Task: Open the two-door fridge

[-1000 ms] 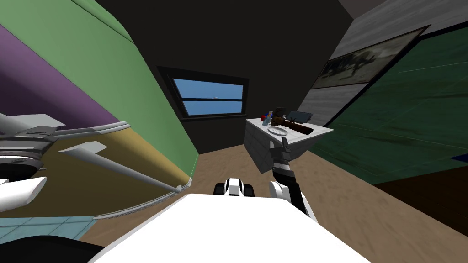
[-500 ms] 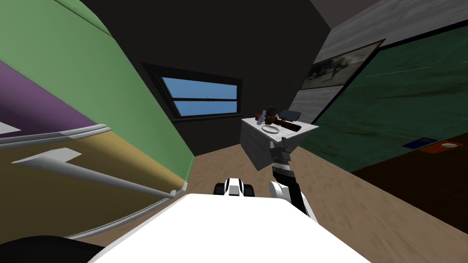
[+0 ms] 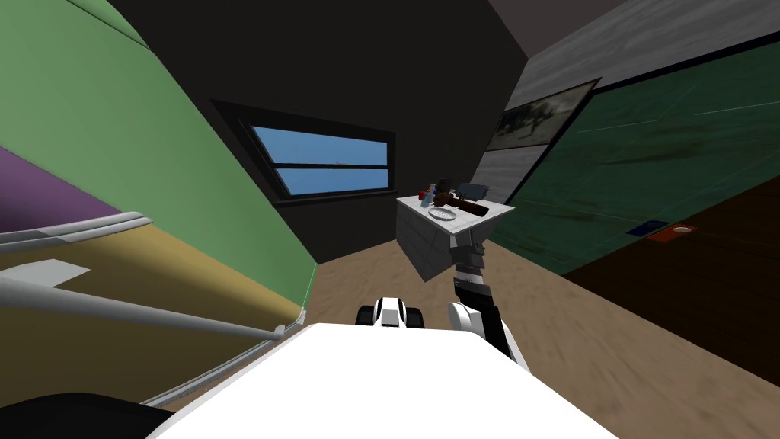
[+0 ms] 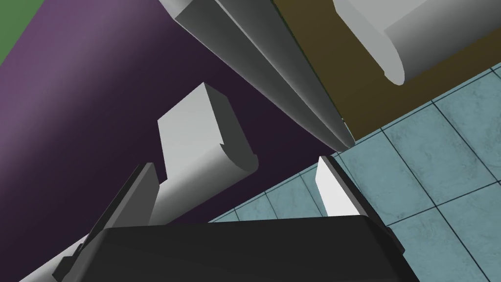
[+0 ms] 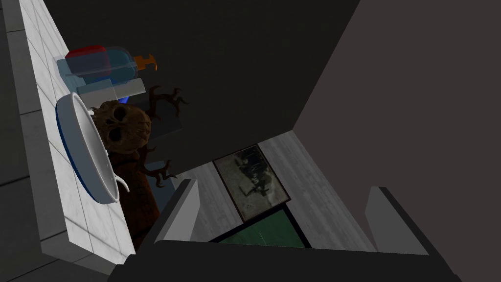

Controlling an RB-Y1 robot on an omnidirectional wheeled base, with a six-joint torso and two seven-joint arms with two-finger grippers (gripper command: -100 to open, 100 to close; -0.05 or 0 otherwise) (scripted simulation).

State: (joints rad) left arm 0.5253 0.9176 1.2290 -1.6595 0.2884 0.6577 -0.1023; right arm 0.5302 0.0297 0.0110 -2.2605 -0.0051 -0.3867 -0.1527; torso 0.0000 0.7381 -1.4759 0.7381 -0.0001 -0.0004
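Left gripper point(image 4: 235, 164), wide apart, at grey fridge handle point(image 4: 195, 132)

The fridge point(image 3: 114, 137) looms at my 9 o'clock, a green panel and then two doors one above the other. The purple door point(image 4: 88, 98) and the tan door point(image 4: 332, 83) meet at grey edge strips point(image 4: 274, 73). The purple door's handle point(image 4: 200, 147) and the tan door's handle point(image 4: 376, 39), both chunky grey, flank that seam.

White tiled worktop point(image 3: 426, 244) stands on tan wood floor point(image 3: 343, 282), 1 o'clock ahead. On top: white plate point(image 3: 442, 214); brown skull figure point(image 3: 465, 205) just beside, plate's 2 o'clock; clear bottles point(image 3: 428, 198) at 10 o'clock.
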